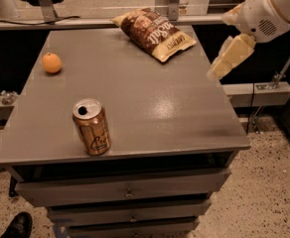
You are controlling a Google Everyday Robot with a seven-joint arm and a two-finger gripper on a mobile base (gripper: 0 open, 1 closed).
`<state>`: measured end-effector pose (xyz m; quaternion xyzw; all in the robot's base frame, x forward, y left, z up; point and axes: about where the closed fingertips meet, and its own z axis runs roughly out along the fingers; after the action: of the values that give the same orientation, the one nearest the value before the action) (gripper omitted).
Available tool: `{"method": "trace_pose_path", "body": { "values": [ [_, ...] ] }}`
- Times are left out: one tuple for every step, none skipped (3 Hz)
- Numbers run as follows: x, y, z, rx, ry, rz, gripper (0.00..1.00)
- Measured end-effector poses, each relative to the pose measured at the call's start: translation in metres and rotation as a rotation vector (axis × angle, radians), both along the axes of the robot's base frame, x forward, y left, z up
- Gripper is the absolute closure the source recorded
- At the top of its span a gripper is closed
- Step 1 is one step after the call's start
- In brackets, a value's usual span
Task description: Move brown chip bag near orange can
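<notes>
The brown chip bag lies flat at the far middle of the grey table, with pale cream ends and white lettering. The orange can stands upright near the front left edge, its silver top open. My gripper hangs from the white arm at the right, beyond the table's right edge, to the right of the bag and slightly nearer than it. It touches nothing.
A small round orange fruit sits at the left of the table. Drawers run below the front edge. A metal rail runs behind the table. A black shoe shows at the bottom left on the speckled floor.
</notes>
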<state>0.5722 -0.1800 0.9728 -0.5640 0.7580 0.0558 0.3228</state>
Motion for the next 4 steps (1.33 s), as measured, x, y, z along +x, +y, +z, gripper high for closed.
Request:
{"method": "trace_pose_path", "body": {
  "values": [
    [0.052,0.018,0.009,0.171,-0.020,0.012,0.00],
    [0.099,0.047,0.019,0.371,-0.019,0.013,0.00],
    [0.099,0.047,0.019,0.371,-0.019,0.013,0.00],
    [0.112,0.055,-0.001,0.400,-0.025,-0.004,0.00]
  ]
}}
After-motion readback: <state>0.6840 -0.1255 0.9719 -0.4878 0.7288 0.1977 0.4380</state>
